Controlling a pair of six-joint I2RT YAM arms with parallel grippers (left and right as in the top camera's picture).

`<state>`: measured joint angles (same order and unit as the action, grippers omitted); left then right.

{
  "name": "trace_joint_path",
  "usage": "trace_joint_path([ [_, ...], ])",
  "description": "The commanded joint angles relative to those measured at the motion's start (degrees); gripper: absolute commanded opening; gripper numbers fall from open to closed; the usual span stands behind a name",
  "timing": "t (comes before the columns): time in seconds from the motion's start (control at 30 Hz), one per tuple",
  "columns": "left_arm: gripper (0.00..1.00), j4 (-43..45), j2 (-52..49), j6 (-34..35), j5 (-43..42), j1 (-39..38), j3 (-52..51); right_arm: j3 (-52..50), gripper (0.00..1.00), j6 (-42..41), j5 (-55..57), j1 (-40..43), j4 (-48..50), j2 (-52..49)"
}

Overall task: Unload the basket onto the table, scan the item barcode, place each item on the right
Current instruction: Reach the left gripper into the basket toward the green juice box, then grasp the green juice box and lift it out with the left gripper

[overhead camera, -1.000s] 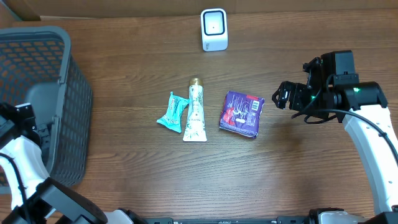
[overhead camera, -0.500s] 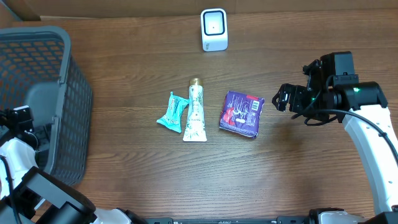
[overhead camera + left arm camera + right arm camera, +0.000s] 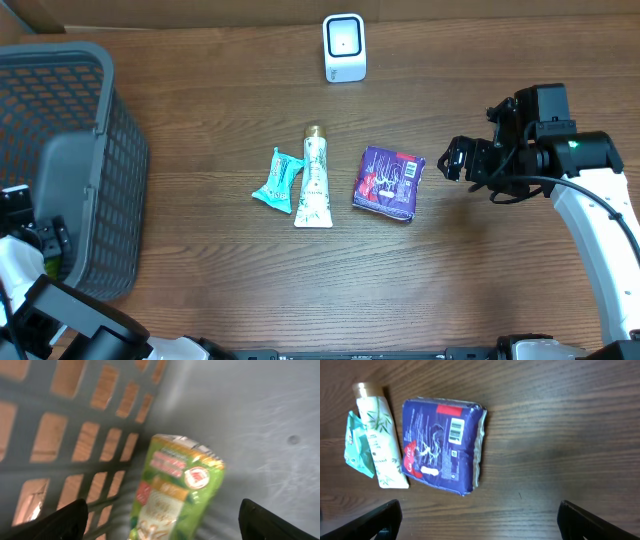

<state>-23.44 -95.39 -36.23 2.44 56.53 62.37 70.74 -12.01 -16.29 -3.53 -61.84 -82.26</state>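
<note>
A green snack packet (image 3: pixel 175 485) lies on the grey floor of the basket (image 3: pixel 70 60), against its lattice wall. My left gripper (image 3: pixel 162 525) hangs over it inside the basket, open, one finger on each side of the packet's lower end with a gap on both sides. In the overhead view the left gripper (image 3: pixel 35 235) is at the basket's near left corner. The white scanner (image 3: pixel 344 47) stands at the table's far edge. My right gripper (image 3: pixel 455 158) hovers open and empty just right of a purple packet (image 3: pixel 389 183), whose barcode (image 3: pixel 455 430) faces up.
A cream tube (image 3: pixel 314 180) and a teal sachet (image 3: pixel 278 180) lie left of the purple packet, mid-table. The basket's tall mesh walls (image 3: pixel 75 435) close in around my left gripper. Bare wood lies under the right gripper (image 3: pixel 480 520).
My left gripper has slid toward the near edge of the basket and now sits over the green packet. The right arm and the items on the table have not moved.
</note>
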Motion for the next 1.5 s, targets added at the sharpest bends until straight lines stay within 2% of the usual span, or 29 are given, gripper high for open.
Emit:
trace_joint_path([
  [0.0,0.87,0.85,-0.85,-1.07,-0.37,2.12,-0.42,-0.35,1.00,0.00,0.79,-0.26,-0.96,-0.07],
  [0.13,0.87,0.81,-1.49,-1.11,-4.13,2.71,-0.42,-0.35,1.00,-0.02,2.73,-0.26,-1.62,-0.07],
  [0.27,0.86,0.81,-3.06,-1.16,-4.11,2.71,-0.42,-0.35,1.00,-0.04,2.71,-0.26,-1.55,-0.07],
  [0.4,0.78,0.57,-5.42,-1.16,-3.50,2.71,-0.42,-0.35,1.00,-0.04,2.69,-0.26,-1.77,-0.07],
  [0.57,0.77,0.55,-7.48,-1.09,-4.48,2.64,-0.42,-0.35,1.00,-0.26,2.69,-0.26,-1.95,-0.07],
  [0.63,0.72,0.57,-7.48,-1.07,-5.90,2.64,-0.42,-0.35,1.00,-0.28,2.67,-0.26,-1.95,-0.07],
  [0.7,0.62,0.59,-7.48,-1.07,-7.15,2.64,-0.42,-0.35,1.00,-0.28,2.67,-0.26,-1.95,-0.07],
  [0.73,0.53,0.57,-7.48,-1.05,-7.67,2.64,-0.42,-0.35,1.00,-0.28,2.67,-0.26,-1.92,-0.07],
  [0.77,0.42,0.52,-7.48,-1.03,-8.76,2.64,-0.42,-0.35,1.00,-0.28,2.67,-0.26,-1.88,-0.07],
  [0.83,0.15,-0.02,-7.48,-0.83,-10.29,2.62,-0.42,-0.35,1.00,-0.26,2.49,-0.26,-1.92,-0.07],
  [0.87,0.06,-0.11,-7.48,-0.81,-11.23,2.60,-0.42,-0.35,1.00,-0.28,2.49,-0.26,-1.92,-0.07],
  [1.13,0.04,-0.96,-5.11,21.66,-13.46,-0.42,2.82,-0.35,1.00,-0.26,2.49,-0.26,0.26,-0.07],
  [1.37,0.04,-2.38,-1.33,33.27,-13.46,-7.06,15.10,-0.35,1.00,-0.26,2.49,-0.26,1.36,-0.07],
  [1.47,0.04,-5.92,0.26,33.73,-13.44,-10.23,20.79,-0.35,1.00,-0.26,2.49,-0.26,1.29,-0.07],
])
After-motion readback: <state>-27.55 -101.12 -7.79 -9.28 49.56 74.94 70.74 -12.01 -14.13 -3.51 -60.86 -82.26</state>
